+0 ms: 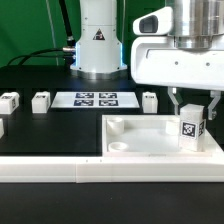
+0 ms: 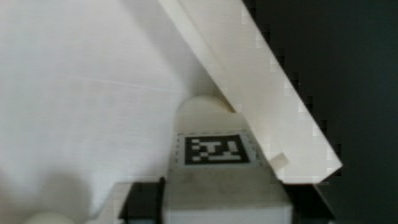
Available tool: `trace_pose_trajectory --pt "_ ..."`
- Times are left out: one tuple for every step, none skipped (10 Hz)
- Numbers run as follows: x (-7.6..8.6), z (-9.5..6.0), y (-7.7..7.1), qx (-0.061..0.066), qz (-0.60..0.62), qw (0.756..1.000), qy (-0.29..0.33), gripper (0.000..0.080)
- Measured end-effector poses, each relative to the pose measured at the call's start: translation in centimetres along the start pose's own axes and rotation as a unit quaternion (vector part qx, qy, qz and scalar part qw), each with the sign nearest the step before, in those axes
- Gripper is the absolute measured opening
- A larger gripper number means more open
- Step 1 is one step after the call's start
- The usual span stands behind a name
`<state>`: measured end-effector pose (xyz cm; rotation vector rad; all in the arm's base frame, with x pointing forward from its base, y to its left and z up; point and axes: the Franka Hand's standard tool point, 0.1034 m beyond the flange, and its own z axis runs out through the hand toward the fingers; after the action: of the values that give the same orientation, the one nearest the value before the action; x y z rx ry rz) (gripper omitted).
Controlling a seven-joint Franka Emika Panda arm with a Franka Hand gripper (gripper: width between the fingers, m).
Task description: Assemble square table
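Observation:
The square table top [image 1: 140, 140], a large white slab with a raised rim and round corner sockets, lies at the front of the black board. My gripper [image 1: 191, 112] is shut on a white tagged leg [image 1: 192, 128] and holds it upright over the slab's corner at the exterior view's right. In the wrist view the leg [image 2: 217, 150] sits between my dark fingers [image 2: 143, 198], above the slab's floor [image 2: 89, 90] and next to its rim [image 2: 249, 80]. Three more legs [image 1: 41, 100] [image 1: 9, 101] [image 1: 149, 100] lie on the board.
The marker board [image 1: 95, 99] lies at the back middle, in front of the robot base [image 1: 98, 45]. A long white rail [image 1: 60, 170] borders the black board's front edge. Another white piece [image 1: 2, 128] shows at the exterior view's left edge.

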<state>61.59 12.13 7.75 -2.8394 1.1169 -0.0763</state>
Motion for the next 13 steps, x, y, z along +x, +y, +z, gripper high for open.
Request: trace_pose_trajectory --pt "-0.07 0.01 -0.05 0.000 0.058 0.998 0.000 0.0291" --pt "-0.15 0.02 -0.10 0.000 0.097 0.995 0.000 0.0291" --pt "-0.27 0.02 -0.20 0.000 0.151 0.989 0.001 0.0291" --pt "-0.26 0.01 -0.20 0.002 0.184 0.983 -0.003 0.0292" --pt "-0.24 0.00 -0.17 0.003 0.191 0.982 -0.006 0.0292" --pt "-0.24 0.00 -0.17 0.003 0.192 0.981 -0.007 0.0292" --pt "-0.25 0.01 -0.17 0.003 0.183 0.983 -0.007 0.0292" --pt "-0.17 -0.01 -0.11 0.003 0.156 0.988 -0.008 0.0393" --pt "0.07 -0.09 0.00 0.003 0.131 0.991 -0.010 0.0539" --pt "-0.06 -0.09 0.08 -0.002 0.090 0.996 -0.014 0.0539" --pt "-0.22 -0.14 0.08 -0.010 0.022 1.000 -0.020 0.0625" --pt "-0.16 -0.16 0.00 -0.009 -0.017 1.000 -0.020 0.0625" --pt "-0.16 -0.15 0.01 -0.008 -0.047 0.999 -0.020 0.0647"
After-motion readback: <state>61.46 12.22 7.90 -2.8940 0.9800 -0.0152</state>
